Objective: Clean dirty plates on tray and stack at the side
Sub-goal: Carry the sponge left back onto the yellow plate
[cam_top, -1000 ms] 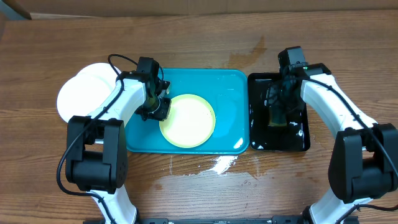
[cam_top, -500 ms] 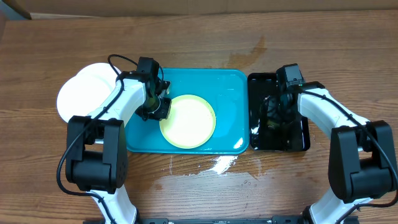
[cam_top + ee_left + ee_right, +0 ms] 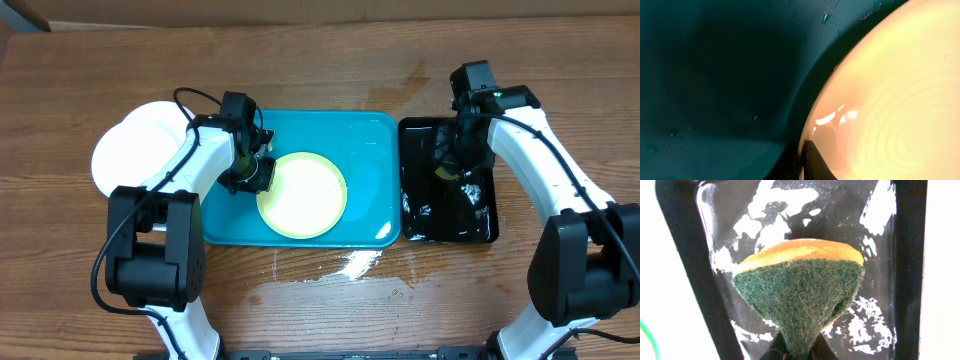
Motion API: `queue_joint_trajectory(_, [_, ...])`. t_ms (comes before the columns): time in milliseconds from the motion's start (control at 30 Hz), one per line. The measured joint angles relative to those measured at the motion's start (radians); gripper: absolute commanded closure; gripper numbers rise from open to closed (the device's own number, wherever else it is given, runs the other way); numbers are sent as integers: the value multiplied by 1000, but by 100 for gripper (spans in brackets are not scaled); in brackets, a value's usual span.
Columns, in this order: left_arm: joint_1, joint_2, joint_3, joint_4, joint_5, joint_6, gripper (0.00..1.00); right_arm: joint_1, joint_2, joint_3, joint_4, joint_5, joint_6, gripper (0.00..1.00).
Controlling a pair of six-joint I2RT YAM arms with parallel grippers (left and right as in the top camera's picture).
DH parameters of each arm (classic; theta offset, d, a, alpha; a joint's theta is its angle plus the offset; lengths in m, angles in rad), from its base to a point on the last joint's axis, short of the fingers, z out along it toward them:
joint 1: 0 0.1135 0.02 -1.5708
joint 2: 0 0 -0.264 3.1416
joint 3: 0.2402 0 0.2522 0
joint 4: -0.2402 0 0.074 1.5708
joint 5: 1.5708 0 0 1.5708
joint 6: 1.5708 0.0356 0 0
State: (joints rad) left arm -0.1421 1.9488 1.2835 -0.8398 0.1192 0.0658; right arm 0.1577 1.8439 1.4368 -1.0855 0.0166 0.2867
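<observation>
A pale yellow-green plate (image 3: 305, 195) lies in the turquoise tray (image 3: 370, 145). My left gripper (image 3: 257, 175) is shut on the plate's left rim. In the left wrist view the dark fingertips (image 3: 812, 162) pinch the edge of the plate (image 3: 890, 100) over the wet tray (image 3: 715, 75). Two white plates (image 3: 135, 155) sit stacked on the table left of the tray. My right gripper (image 3: 452, 163) hangs over the black tray (image 3: 472, 218), shut on a green-and-yellow sponge (image 3: 445, 175). The right wrist view shows the sponge (image 3: 800, 285) folded between the gripper's (image 3: 800, 351) fingers, green side toward the camera.
The black tray (image 3: 880, 240) is wet, with white foam patches. A splash of water (image 3: 355, 265) lies on the wooden table in front of the turquoise tray. A cardboard edge (image 3: 300, 12) runs along the table's back.
My right gripper dipped into the black tray, shut on the sponge and lifted it. My left gripper closed the last bit onto the plate rim without moving away.
</observation>
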Motion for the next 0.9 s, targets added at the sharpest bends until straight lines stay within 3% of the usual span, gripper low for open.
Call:
queue_joint_trajectory(400, [0,0,0,2,1,0,96,0,0,0,-8,-29,0,96])
queue_joint_trajectory(667, [0,0,0,17,6,0,96,19,0,0,-9,-262,-47,96])
queue_joint_trajectory(900, [0,0,0,19,8,0,96,204,0,0,98,-387,-71,96])
